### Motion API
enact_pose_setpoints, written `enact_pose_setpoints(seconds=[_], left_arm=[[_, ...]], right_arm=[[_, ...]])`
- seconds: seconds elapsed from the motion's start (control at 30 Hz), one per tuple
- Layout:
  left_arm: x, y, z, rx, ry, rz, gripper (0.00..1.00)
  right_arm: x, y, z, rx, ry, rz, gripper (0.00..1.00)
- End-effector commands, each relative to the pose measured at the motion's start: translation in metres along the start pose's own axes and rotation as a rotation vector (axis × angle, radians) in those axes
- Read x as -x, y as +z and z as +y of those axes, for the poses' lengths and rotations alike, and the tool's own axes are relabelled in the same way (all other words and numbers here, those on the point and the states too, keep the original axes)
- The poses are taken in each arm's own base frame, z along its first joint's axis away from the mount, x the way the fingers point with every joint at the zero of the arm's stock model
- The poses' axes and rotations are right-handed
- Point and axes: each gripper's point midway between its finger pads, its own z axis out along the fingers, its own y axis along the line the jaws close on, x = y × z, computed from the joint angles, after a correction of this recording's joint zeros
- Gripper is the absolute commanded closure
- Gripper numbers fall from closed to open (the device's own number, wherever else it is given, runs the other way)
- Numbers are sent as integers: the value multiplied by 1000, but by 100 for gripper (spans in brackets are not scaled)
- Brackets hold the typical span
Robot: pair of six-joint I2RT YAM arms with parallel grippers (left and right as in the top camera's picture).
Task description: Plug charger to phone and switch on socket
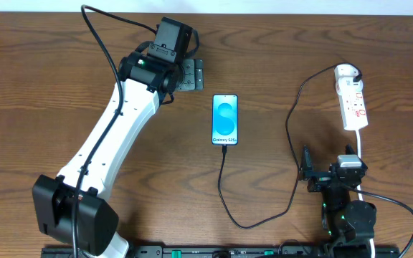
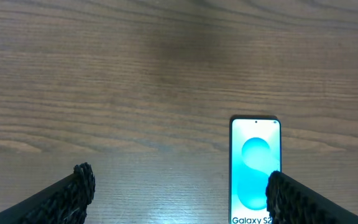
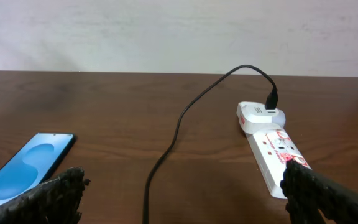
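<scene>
In the overhead view the phone (image 1: 225, 120) lay flat on the bench (image 1: 34, 93) at the frame's centre, screen up. The charger (image 1: 288, 129) met the phone's lower edge, looped through the lower middle and climbed to the top end of the socket (image 1: 353, 100) in the upper right. The left jaws stood spread and empty at upper centre-left, near the phone's top corner. In the left wrist view the phone sat at lower right, partly behind one finger (image 2: 309, 199). The right jaws, likewise spread and empty, hung at lower right below the socket, the charger's cable passing just beside them
</scene>
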Motion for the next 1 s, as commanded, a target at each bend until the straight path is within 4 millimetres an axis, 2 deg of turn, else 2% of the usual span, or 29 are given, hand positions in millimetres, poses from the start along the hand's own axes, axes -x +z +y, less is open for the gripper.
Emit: enact_pose_setpoints(seconds=[0.0, 0.97], left_arm=[[0, 3, 4, 18, -4, 4, 11], [0, 3, 5, 18, -3, 5, 10]], right_arm=[[0, 0, 0, 3, 3, -2, 1], [0, 0, 0, 3, 3, -2, 1]])
